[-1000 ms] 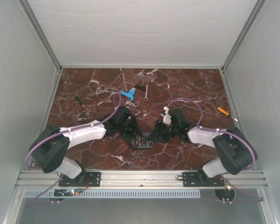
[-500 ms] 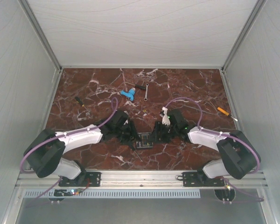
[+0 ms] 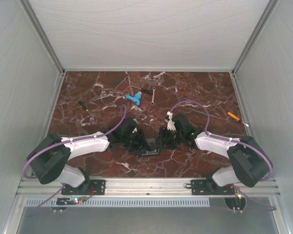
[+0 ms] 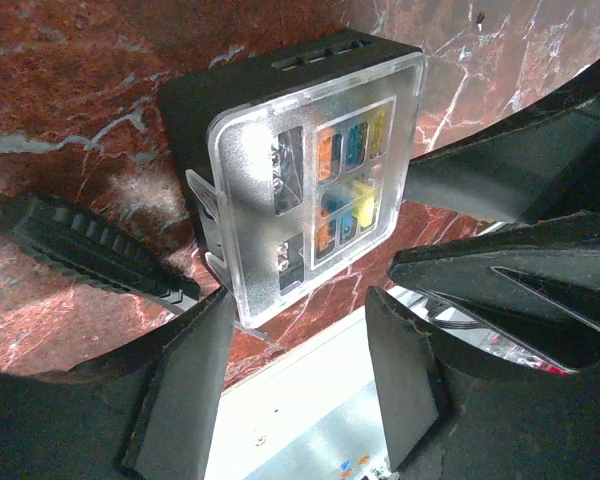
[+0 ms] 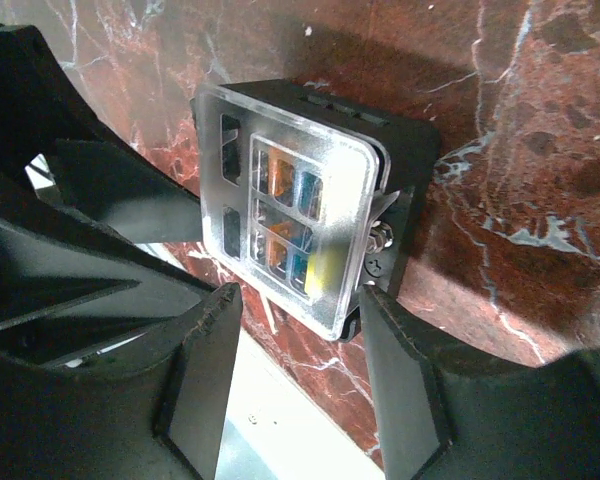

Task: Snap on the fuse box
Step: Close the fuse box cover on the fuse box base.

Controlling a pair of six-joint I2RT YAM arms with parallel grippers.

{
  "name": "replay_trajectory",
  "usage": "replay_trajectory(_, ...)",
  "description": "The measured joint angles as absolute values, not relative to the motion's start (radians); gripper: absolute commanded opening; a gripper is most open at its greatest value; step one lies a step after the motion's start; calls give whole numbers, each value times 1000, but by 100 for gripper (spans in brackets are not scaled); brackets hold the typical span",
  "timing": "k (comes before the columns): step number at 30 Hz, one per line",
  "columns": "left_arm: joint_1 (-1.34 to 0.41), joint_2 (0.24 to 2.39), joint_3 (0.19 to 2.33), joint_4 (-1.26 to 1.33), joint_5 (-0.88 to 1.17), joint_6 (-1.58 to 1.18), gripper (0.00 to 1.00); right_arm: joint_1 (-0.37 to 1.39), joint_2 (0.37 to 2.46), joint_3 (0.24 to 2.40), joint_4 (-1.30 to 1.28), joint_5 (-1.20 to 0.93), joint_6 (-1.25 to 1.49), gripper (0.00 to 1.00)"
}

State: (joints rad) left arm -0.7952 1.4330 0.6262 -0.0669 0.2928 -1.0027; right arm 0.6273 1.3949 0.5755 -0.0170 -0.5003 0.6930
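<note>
The fuse box [image 3: 150,146] is a black square box lying on the marble near the front edge, between my two grippers. In the left wrist view its clear lid [image 4: 310,190] sits on top of it, with orange, blue and yellow fuses showing through. I cannot tell whether the lid is clipped down. The box also shows in the right wrist view [image 5: 405,160] with the lid [image 5: 295,215] on it. My left gripper [image 4: 298,305] is open, its fingertips just short of the box's near edge. My right gripper [image 5: 300,300] is open in the same way on the opposite side. Neither holds anything.
A black-handled screwdriver [image 4: 80,250] lies right beside the box on the left. At the back are a blue plastic piece [image 3: 133,99], a small wrench [image 3: 153,96], another screwdriver [image 3: 83,106] at the left and an orange tool [image 3: 233,116] at the right. The metal rail [image 3: 146,185] runs just in front.
The left gripper has moved a little toward the front, and the right one has hardly moved. The box itself has stayed where it was.
</note>
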Motion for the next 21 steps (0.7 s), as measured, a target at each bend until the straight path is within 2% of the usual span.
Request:
replay_trajectory(7,-801,1422,626,-88,257,-1004,54,623,1337,590,-107,-429,648,48)
replay_trajectory(12,-802,1398,627,-130,216,-999,46,614,1288,590,-141,-405,629,48)
replay_trajectory(21,-830,1432,690,-191,163,-972,42,615,1288,584,-148,-406,630,48)
